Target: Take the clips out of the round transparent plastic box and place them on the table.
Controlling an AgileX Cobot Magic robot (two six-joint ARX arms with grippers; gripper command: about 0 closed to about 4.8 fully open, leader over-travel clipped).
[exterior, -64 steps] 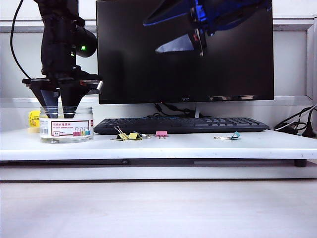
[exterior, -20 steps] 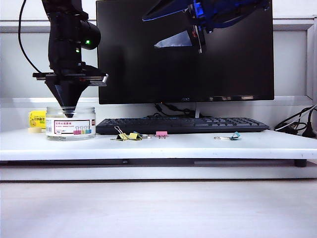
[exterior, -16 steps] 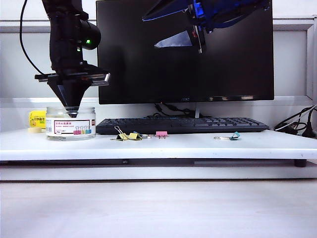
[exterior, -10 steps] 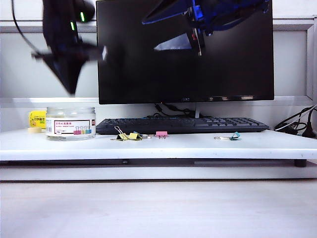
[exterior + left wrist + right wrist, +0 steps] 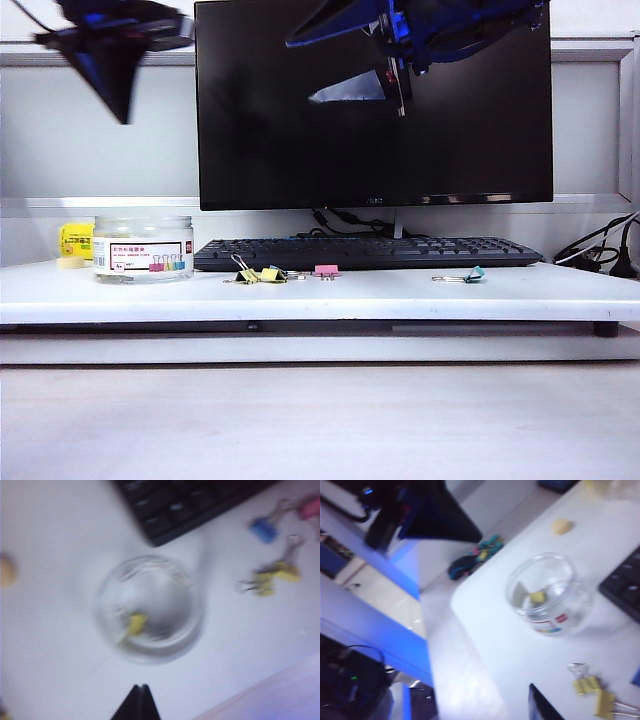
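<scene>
- Yellow clip sits inside round transparent plastic box on bench.
- Left fingers pinched shut, empty, high above box.
- Right fingers wide, aloft.
- Re-centre, descend straight.

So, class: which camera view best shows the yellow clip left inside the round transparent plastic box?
The left wrist view: it looks straight down into the round transparent plastic box, showing the yellow clip on its floor, though blurred. The right wrist view shows that clip at an angle. The exterior view shows the box side-on, its label hiding any clip.
</scene>
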